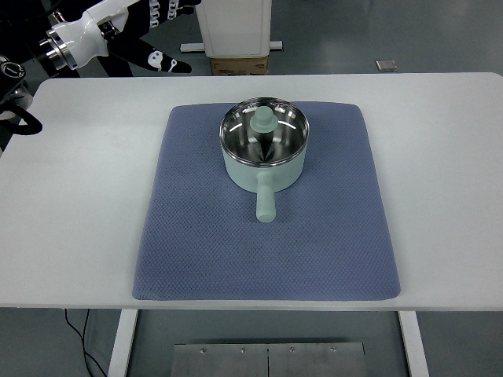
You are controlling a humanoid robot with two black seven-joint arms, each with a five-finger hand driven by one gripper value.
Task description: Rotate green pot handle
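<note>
A pale green pot point(264, 161) with a shiny steel inside stands on the far middle of a blue mat point(196, 236). Its green handle point(266, 201) points straight toward the table's near edge. A green knob point(262, 119) stands on the pot's clear lid, at its middle. My left hand point(161, 31), white and black, is raised over the table's far left corner, well left of the pot and touching nothing. Its fingers are spread and hold nothing. The right arm is out of view.
The white table point(440, 157) lies bare on both sides of the mat. Beyond the far edge stand a white pedestal point(233, 23) and a cardboard box point(239, 64) on the floor.
</note>
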